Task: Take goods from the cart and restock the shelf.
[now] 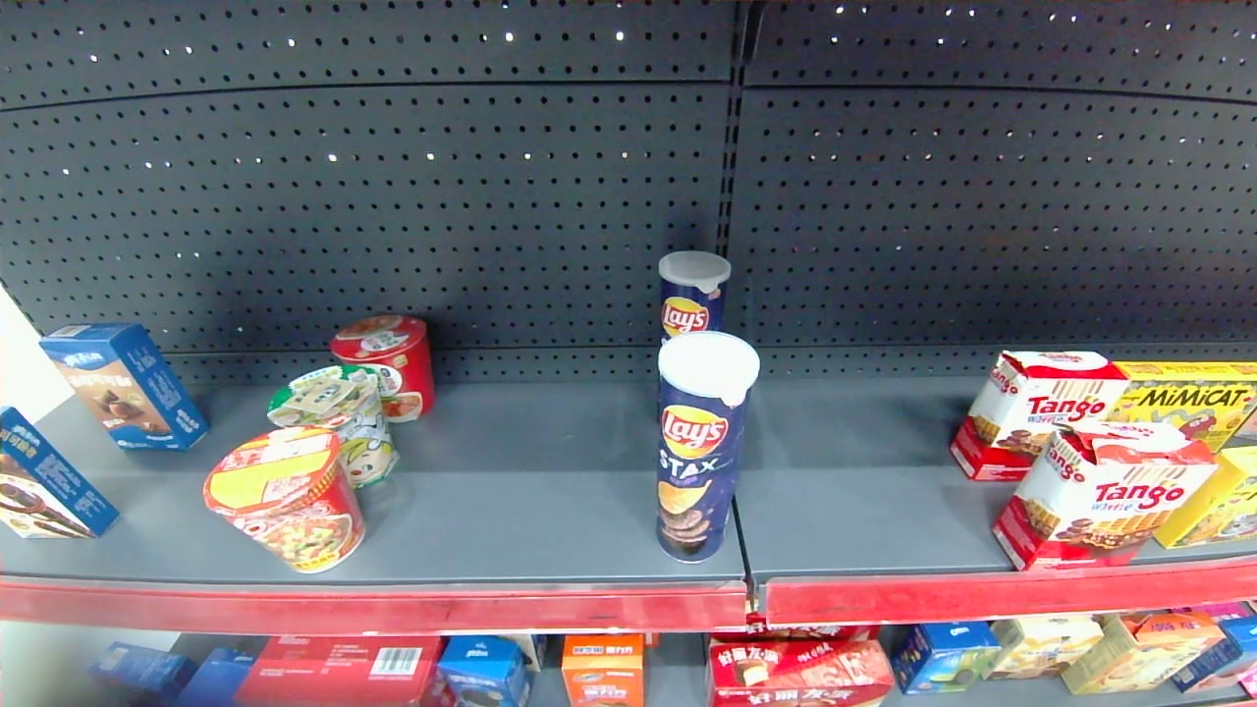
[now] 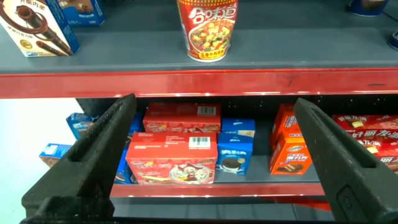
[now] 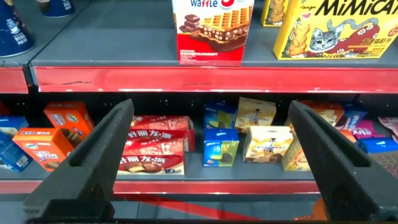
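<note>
The grey shelf (image 1: 511, 501) holds two blue chip cans, one at the front (image 1: 702, 447) and one behind it (image 1: 690, 295). Three noodle cups stand to their left, the nearest red and yellow (image 1: 288, 499). Red-and-white wafer boxes (image 1: 1100, 496) and yellow boxes (image 1: 1193, 398) sit at the right. My left gripper (image 2: 212, 106) is open and holds nothing, below the shelf's red edge and under the noodle cup (image 2: 208, 28). My right gripper (image 3: 211, 106) is open with nothing between its fingers, below the wafer box (image 3: 211, 28).
Blue biscuit boxes (image 1: 123, 385) stand at the shelf's left end. The lower shelf carries red boxes (image 2: 173, 158), blue boxes (image 2: 235, 155), orange boxes (image 2: 289, 149) and cream boxes (image 3: 267, 143). Bare shelf lies between the cups and the cans, and right of the cans.
</note>
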Available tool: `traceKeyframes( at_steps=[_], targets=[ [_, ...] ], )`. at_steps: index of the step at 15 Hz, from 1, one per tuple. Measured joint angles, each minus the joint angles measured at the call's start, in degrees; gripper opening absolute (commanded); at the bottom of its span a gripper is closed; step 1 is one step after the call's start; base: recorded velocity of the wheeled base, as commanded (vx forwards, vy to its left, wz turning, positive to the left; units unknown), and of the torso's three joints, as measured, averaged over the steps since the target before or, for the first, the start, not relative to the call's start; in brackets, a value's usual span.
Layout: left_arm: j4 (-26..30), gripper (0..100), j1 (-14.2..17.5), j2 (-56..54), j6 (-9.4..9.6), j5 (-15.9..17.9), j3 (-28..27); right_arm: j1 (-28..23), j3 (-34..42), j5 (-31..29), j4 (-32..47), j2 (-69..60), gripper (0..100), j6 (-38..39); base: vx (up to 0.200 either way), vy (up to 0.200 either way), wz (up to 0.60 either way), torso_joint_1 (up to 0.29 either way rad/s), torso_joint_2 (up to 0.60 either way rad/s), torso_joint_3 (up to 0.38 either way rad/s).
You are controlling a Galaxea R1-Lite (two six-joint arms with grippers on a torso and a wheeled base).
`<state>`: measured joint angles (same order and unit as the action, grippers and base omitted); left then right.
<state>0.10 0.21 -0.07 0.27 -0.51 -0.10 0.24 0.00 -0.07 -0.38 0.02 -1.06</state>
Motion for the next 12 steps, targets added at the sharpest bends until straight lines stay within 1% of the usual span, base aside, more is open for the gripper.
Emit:
traceKeyframes(
  at_steps=[12],
  targets=[
    [0.0,100,0.0,0.0,0.05,0.0,0.0,0.0,0.0,0.0,0.0,0.0,100,0.0,0.000,0.000,0.00,0.000,0.00,0.000]
  ],
)
